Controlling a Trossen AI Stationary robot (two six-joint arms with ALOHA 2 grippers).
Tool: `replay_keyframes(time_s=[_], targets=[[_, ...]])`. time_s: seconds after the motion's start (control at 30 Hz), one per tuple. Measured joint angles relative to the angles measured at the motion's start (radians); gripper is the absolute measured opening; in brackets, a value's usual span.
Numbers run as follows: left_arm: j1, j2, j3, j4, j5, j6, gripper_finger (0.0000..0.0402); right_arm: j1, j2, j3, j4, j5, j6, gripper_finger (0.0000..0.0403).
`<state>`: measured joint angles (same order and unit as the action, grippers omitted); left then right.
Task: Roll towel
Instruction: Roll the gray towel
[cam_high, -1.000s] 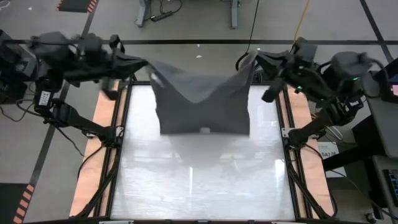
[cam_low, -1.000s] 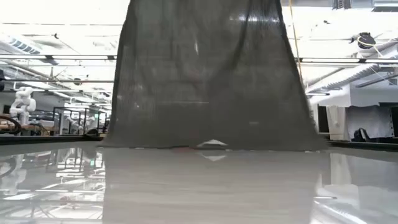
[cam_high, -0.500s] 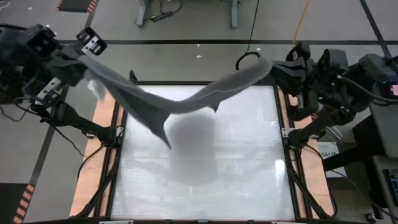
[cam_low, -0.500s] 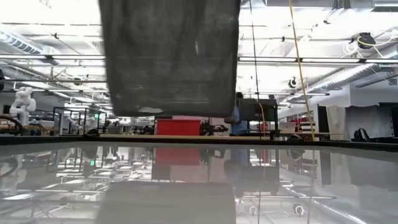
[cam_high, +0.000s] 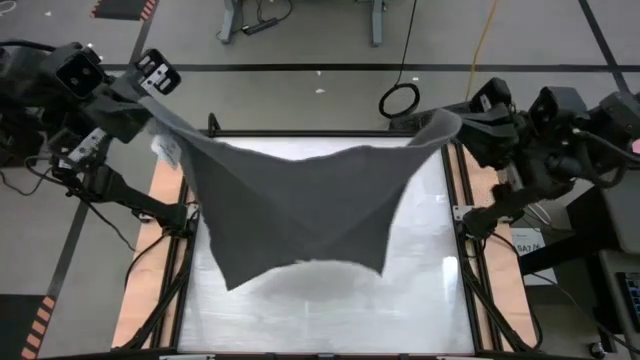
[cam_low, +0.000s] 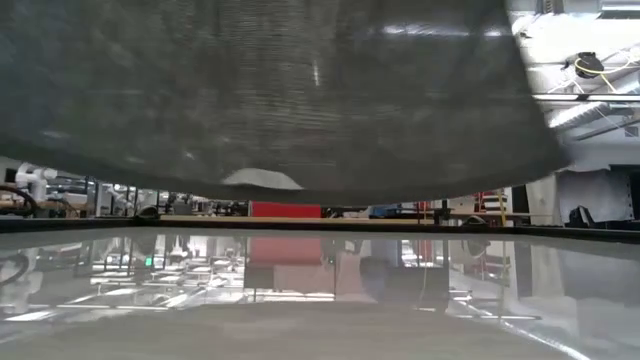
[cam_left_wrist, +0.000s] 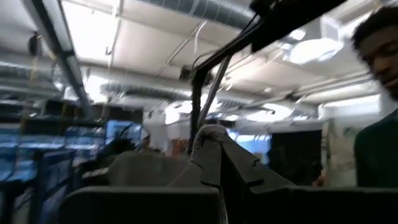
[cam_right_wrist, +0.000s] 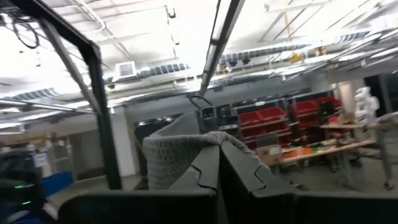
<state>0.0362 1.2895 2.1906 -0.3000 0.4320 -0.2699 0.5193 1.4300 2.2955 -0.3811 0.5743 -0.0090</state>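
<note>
The dark grey towel (cam_high: 300, 200) is spread in the air over the table (cam_high: 330, 320), strung between my two grippers. My left gripper (cam_high: 152, 98) is at the far left, shut on one upper corner. My right gripper (cam_high: 457, 122) is at the far right, shut on the other upper corner. In the low view the towel (cam_low: 280, 90) billows above the tabletop, and its lower edge, bearing a small white tag (cam_low: 260, 180), is clear of the surface. My left gripper pinches the towel's far left corner (cam_left_wrist: 208, 133) between its two shut fingers, which slant upward. A small bunch of cloth shows past the fingertips. The towel trails from there toward the near edge, lifted clear of the table. My right gripper pinches the towel's far right corner (cam_right_wrist: 180, 155) between its two shut fingers, which slant upward. A fold of cloth stands up beside the fingertips. The towel stretches from it toward the left arm, sags a little between the two holds, and is clear of the table.
The glossy tabletop is bordered by black frame rails (cam_high: 196, 240) with wooden strips (cam_high: 150, 260) along the left and right sides. A cable loop (cam_high: 399, 100) lies on the floor beyond the far edge. A person (cam_left_wrist: 379, 93) shows in the left wrist view.
Both grippers have risen, tipped upward and moved apart, the left toward the table's left edge and the right toward its right edge. The towel, whose lower edge rested on the far part of the table, has been swung up clear and now billows out toward the near edge.
</note>
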Motion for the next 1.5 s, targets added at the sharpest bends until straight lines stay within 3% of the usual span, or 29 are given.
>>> replay_keyframes(time_s=[0.2,0.43,0.73,0.87,1.0,1.13,1.4,1.5], targets=[[0.042,-0.008,0.000,-0.273,-0.169,0.152,0.0000,0.017,-0.030,0.000,-0.146,0.116,0.006,0.0000],[0.115,0.017,0.000,-0.564,-0.394,0.274,0.0000,-0.039,-0.035,0.000,-0.459,0.263,0.074,0.0000],[0.222,0.112,0.000,-0.759,-0.507,0.392,0.0000,-0.176,-0.015,0.000,-0.779,0.418,0.103,0.0000],[0.268,0.171,-0.001,-0.795,-0.518,0.384,0.0000,-0.261,-0.016,0.000,-0.880,0.398,0.162,0.0000],[0.296,0.217,-0.001,-0.827,-0.520,0.383,0.0000,-0.345,-0.014,-0.002,-0.984,0.269,0.246,0.0000],[0.313,0.251,-0.001,-0.890,-0.569,0.384,0.0000,-0.410,-0.004,-0.032,-1.074,0.229,0.311,0.0000],[0.359,0.276,-0.015,-1.013,-0.628,0.411,0.0000,-0.571,-0.002,-0.207,-1.079,0.060,0.337,0.0000],[0.396,0.275,-0.064,-1.005,-0.662,0.439,0.0000,-0.648,-0.001,-0.284,-1.026,0.046,0.319,0.0000]])
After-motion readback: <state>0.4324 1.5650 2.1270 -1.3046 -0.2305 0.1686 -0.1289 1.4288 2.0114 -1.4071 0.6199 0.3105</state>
